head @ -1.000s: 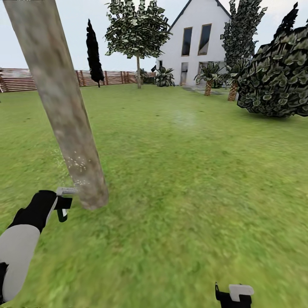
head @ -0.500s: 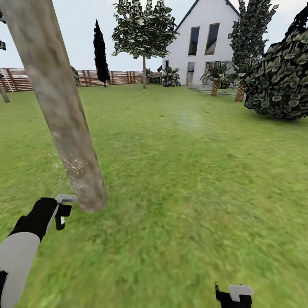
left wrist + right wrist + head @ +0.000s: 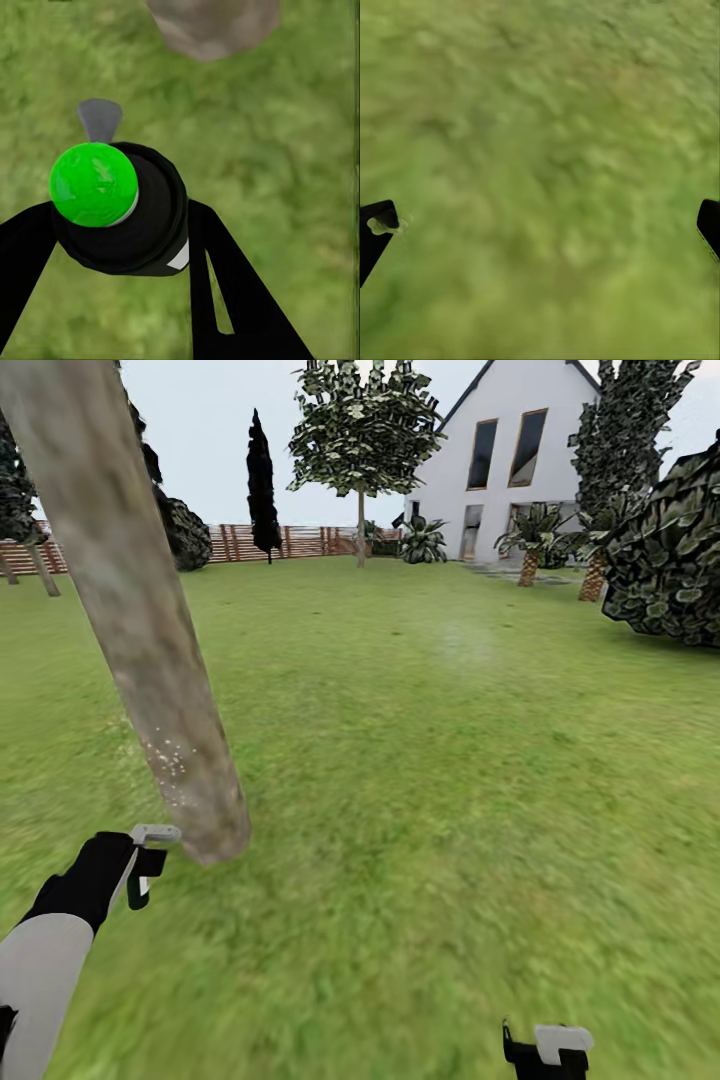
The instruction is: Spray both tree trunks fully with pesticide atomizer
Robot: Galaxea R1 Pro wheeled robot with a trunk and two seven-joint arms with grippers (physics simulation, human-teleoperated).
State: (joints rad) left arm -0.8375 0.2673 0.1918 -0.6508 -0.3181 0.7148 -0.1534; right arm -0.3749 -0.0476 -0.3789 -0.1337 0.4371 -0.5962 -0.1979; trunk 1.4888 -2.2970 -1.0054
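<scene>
Two black fingers of the left gripper clamp the black pesticide atomizer with its round green cap and grey nozzle, held just beside the foot of the thick mottled grey-tan tree trunk, where pale specks dot the bark. Over the green lawn, the right gripper hangs spread wide, empty.

The tree trunk is mottled grey-tan with pale speckles low down. The lawn is green. The atomizer is black with a bright green cap; the fingers black.
</scene>
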